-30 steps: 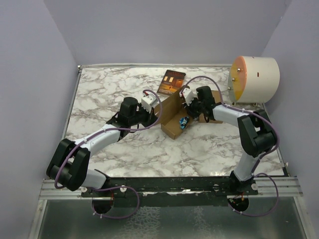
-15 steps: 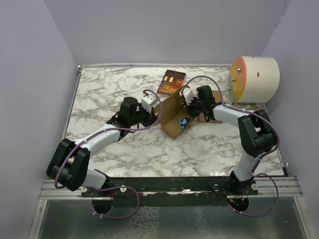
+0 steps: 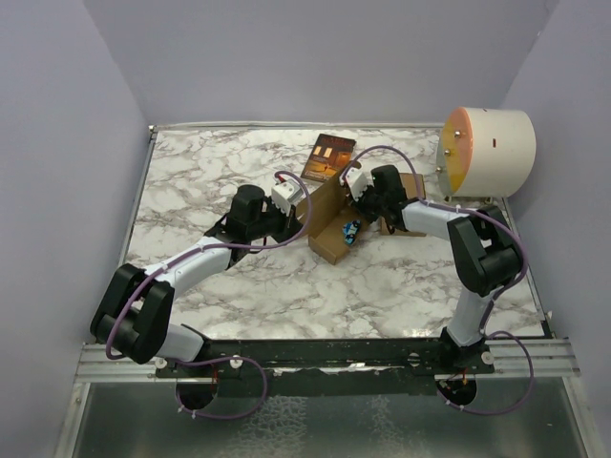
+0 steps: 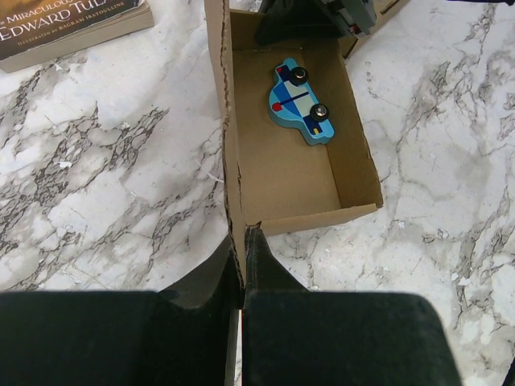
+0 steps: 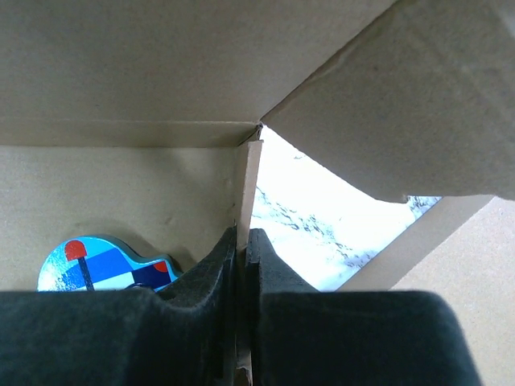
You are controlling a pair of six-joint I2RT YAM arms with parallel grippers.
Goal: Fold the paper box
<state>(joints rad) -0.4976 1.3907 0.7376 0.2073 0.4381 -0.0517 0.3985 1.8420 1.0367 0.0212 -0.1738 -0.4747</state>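
The paper box [image 3: 327, 246] is an open brown cardboard tray in the middle of the marble table, with one tall side wall [image 4: 228, 121] standing upright. A blue toy car [image 4: 299, 100] lies inside it. My left gripper [image 4: 244, 239] is shut on the near end of that tall wall, one finger on each side of it. My right gripper [image 5: 244, 240] is shut on a thin upright wall at the box's far end, and the car [image 5: 95, 265] shows just left of its fingers. From above, the left gripper [image 3: 296, 212] and right gripper [image 3: 357, 198] flank the box.
A dark red-brown book [image 3: 328, 157] lies just behind the box. A large white cylinder with an orange face [image 3: 487, 151] stands at the back right. More brown cardboard [image 3: 412, 183] lies under the right arm. Bare marble stretches in front and to the left.
The right gripper has closed onto the box's far wall and its wrist has shifted slightly left. The left gripper has kept its grip and not moved.
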